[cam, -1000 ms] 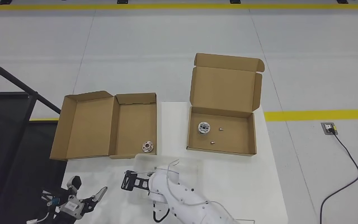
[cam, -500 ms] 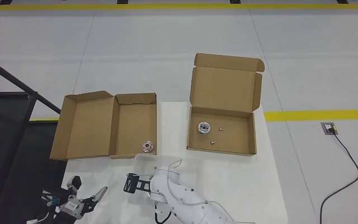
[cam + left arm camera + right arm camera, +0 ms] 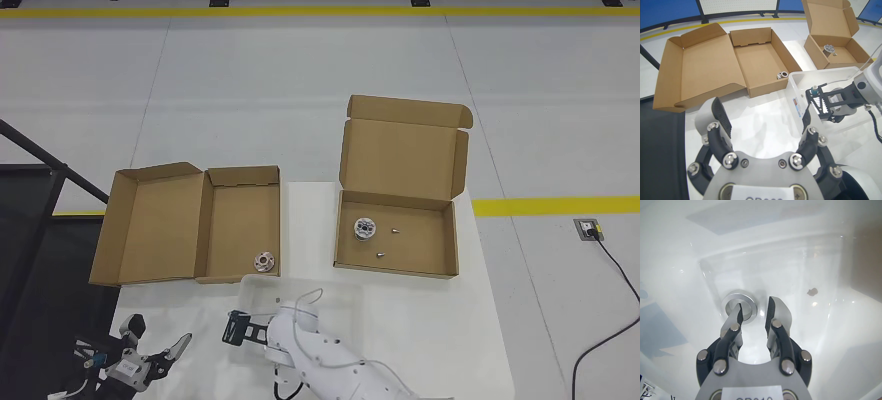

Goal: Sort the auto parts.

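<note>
Deep inside the translucent white plastic bin [image 3: 772,255], the right gripper [image 3: 755,306] stands part-open astride a silver metal ring [image 3: 738,293] lying on the bin's floor, one finger in the bore and the other just outside the rim. Meanwhile the left gripper [image 3: 762,106] hangs spread wide above the white table [image 3: 753,113], near the open brown cardboard box [image 3: 757,62] holding a silver flanged hub [image 3: 782,74].

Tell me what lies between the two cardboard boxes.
Only bare white table, seen in the top view, separates the left box from the right box.
</note>
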Controlling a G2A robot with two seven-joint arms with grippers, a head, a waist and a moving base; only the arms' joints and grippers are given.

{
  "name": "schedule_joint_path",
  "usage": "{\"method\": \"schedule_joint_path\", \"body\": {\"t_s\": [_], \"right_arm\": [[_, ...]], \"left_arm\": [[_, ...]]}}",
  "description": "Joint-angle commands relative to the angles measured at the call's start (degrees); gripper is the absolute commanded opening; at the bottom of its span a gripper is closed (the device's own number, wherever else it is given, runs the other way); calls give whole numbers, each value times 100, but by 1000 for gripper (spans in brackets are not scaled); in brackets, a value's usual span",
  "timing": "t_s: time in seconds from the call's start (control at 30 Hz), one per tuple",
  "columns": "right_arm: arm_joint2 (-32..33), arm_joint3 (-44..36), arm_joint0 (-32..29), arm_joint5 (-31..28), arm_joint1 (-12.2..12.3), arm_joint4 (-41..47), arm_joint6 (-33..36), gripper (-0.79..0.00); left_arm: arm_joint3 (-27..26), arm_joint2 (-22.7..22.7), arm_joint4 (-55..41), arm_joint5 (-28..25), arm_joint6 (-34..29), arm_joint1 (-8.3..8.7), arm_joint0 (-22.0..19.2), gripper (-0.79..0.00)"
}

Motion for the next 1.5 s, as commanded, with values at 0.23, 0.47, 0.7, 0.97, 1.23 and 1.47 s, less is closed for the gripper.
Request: {"method": "schedule_joint_path", "body": {"t_s": [0.23,0.47,0.7,0.97,1.23,1.47], "right_arm": [[48,104,7,257,-31,-89,-225,-785],[259,-632,-184,408,100,-420,-199,-785],[691,-2721,-919,457,421,-1279,128,-785],[941,-3679,-1314,1218,495,-1710,-911,-785],[703,-1736,-71,2370,78,-1218,-1657,-785],[95,206,921,3534,-560,-748,-2401,-785]], "left_arm": [[0,0,0,0,0,0,0,0],[0,0,0,0,0,0,0,0],[0,0,0,0,0,0,0,0],[18,5,-54,56,14,-2,-19,0],[100,-48,-248,167,188,-8,57,0],[99,60,-249,210,201,-11,98,0]]}}
